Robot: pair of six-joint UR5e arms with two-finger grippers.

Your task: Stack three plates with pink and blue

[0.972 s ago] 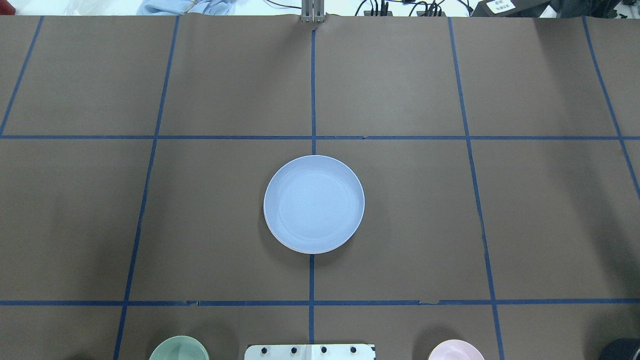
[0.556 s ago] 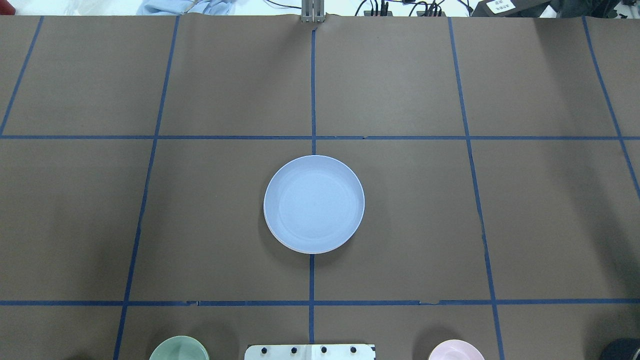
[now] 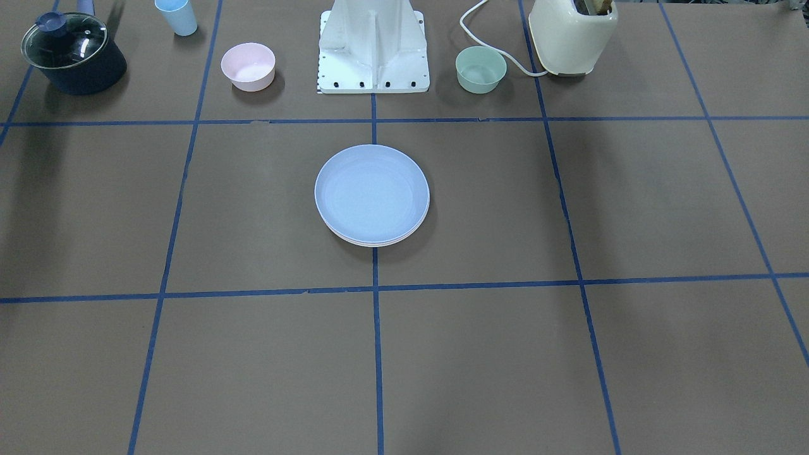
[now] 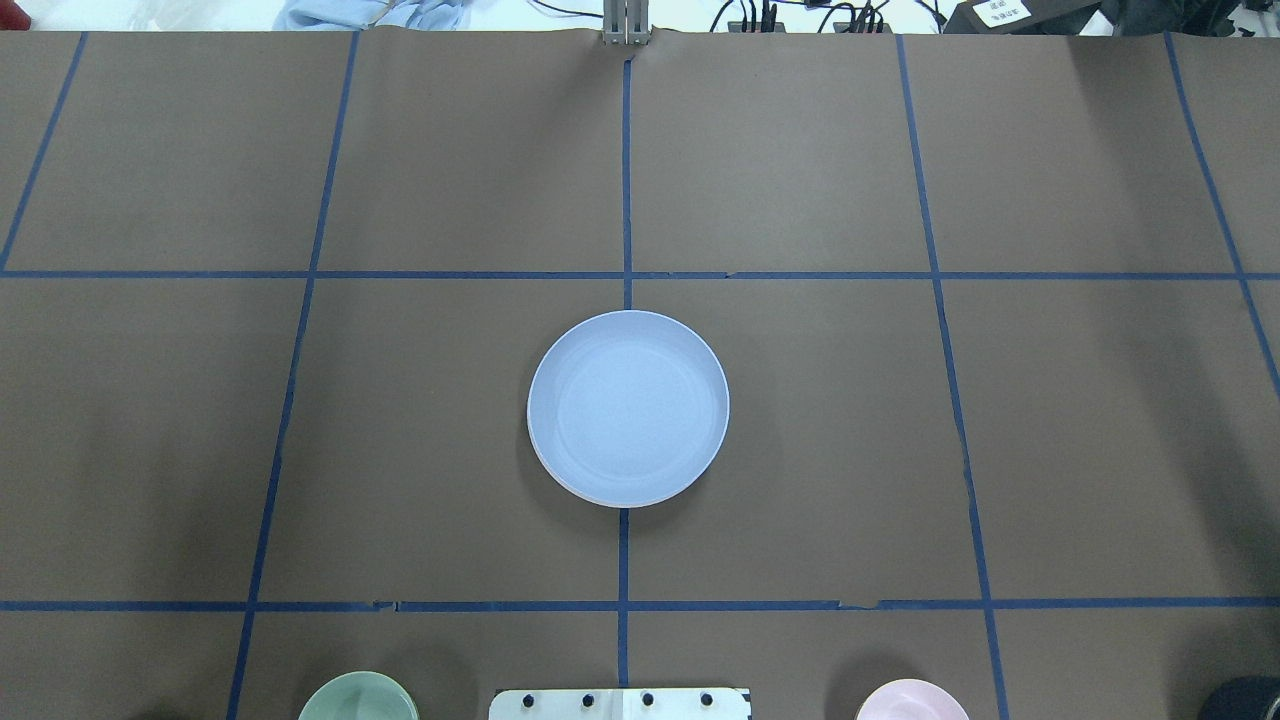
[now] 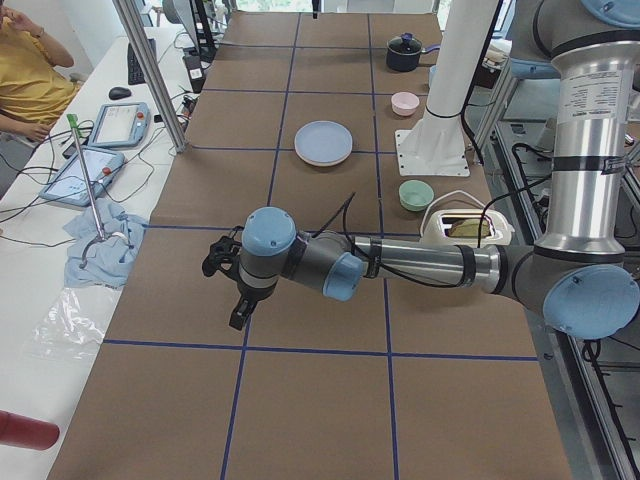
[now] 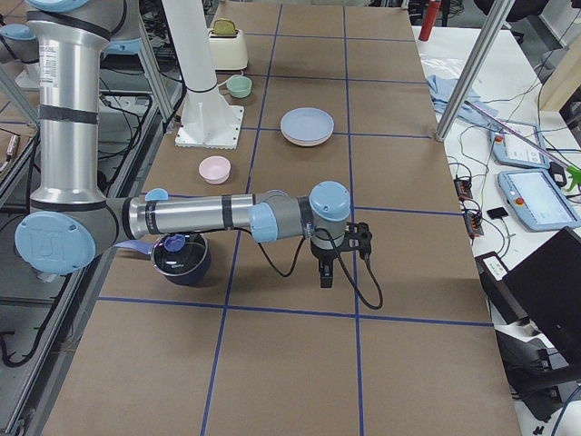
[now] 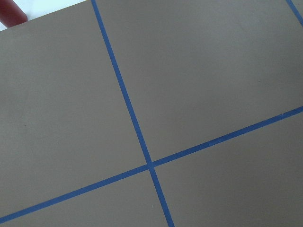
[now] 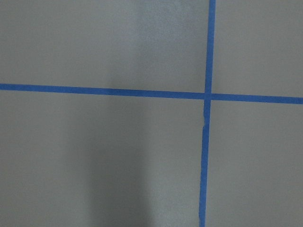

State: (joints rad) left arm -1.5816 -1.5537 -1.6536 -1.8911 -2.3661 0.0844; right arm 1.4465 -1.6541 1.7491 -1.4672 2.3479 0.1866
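A light blue plate [image 4: 628, 405] lies on top of a stack at the table's middle, also in the front view [image 3: 371, 193]. Pale rims of the plates under it [image 3: 374, 242] show at its near edge; their colours are hard to tell. My left gripper [image 5: 240, 314] hangs over bare table far from the stack, seen only in the left side view. My right gripper [image 6: 325, 275] hangs over bare table at the other end, seen in the right side view and, small, at the top edge of the left side view. I cannot tell whether either is open or shut. Both wrist views show brown table and blue tape, the left one also a red object at its top-left corner.
Along the robot's side stand a small pink bowl [image 3: 248, 66], a green bowl [image 3: 480, 69], a light blue cup [image 3: 176, 16], a dark lidded pot [image 3: 72, 54], a cream toaster [image 3: 572, 35] and the white robot base [image 3: 373, 50].
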